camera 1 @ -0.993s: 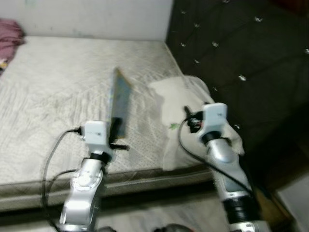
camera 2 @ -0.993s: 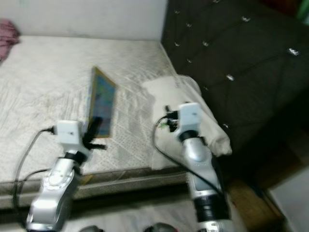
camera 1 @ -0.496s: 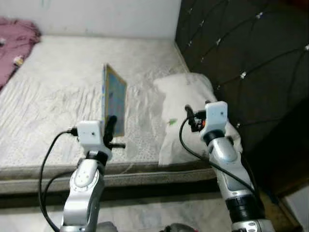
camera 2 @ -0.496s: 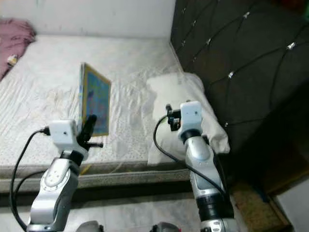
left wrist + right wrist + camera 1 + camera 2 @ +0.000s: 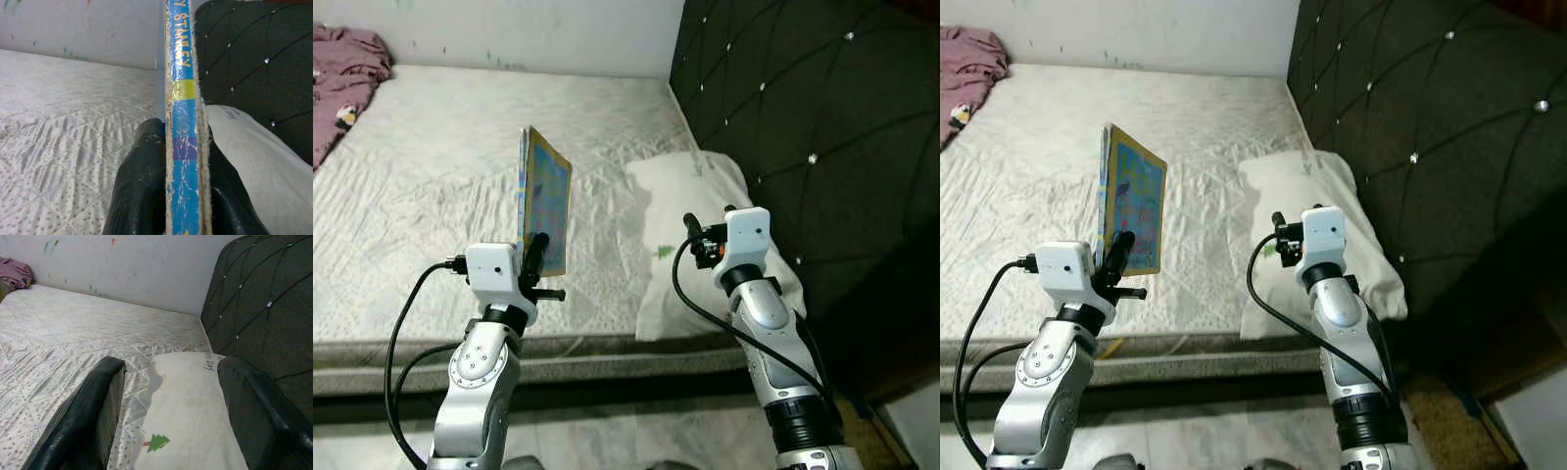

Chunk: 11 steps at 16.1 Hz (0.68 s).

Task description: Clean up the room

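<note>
While the left hand (image 5: 540, 257) clamps the upright book (image 5: 544, 198) above the bed (image 5: 411, 196), the right hand (image 5: 168, 416) gapes over the pillow (image 5: 690, 196).

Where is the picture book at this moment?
The picture book is held upright in the left gripper, above the mattress near its front edge. The white pillow and the right gripper are to its right.

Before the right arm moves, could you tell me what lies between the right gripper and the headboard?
The white pillow lies there, below the open right gripper and against the dark tufted headboard, as both eye views and the right wrist view show.
</note>
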Tool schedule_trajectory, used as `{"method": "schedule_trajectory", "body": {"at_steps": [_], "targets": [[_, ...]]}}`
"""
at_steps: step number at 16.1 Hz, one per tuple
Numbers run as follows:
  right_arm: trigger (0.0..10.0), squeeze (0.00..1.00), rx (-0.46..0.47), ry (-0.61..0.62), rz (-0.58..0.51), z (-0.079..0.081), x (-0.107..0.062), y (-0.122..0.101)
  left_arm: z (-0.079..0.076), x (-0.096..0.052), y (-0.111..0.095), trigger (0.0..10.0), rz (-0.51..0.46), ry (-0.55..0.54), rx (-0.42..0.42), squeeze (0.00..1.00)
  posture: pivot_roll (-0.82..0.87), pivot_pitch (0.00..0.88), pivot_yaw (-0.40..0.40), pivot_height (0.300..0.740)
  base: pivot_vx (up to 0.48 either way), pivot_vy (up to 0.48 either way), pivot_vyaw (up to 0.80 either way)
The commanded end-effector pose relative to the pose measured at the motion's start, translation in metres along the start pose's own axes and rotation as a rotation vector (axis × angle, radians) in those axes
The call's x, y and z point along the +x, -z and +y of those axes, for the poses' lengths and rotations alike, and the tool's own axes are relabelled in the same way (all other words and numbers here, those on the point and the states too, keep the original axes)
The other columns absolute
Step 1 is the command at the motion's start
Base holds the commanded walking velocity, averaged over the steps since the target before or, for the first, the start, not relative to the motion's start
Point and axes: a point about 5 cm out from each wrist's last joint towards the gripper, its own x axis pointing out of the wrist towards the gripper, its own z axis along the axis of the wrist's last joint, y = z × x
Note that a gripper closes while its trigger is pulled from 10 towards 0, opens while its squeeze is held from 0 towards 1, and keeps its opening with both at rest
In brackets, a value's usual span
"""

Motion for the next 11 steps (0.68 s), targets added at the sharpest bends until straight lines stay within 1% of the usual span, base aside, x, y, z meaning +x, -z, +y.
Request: {"method": "schedule_trajectory", "body": {"at_steps": [1,11], "targets": [[10.0,0.0,-0.011,-0.006,-0.008,-0.0015,0.002,-0.0034,-0.0052,0.0026,-0.0126,10.0,-0.063,0.028,0.001,0.0,-0.07,0.0,-0.081,0.74,0.315,0.0,0.0],[10.0,0.0,-0.012,-0.009,-0.009,-0.0013,0.0017,-0.0038,-0.0064,0.0023,-0.0118,10.0,-0.057,0.038,-0.002,0.0,-0.07,0.0,-0.081,0.74,0.313,0.0,0.0]]}}
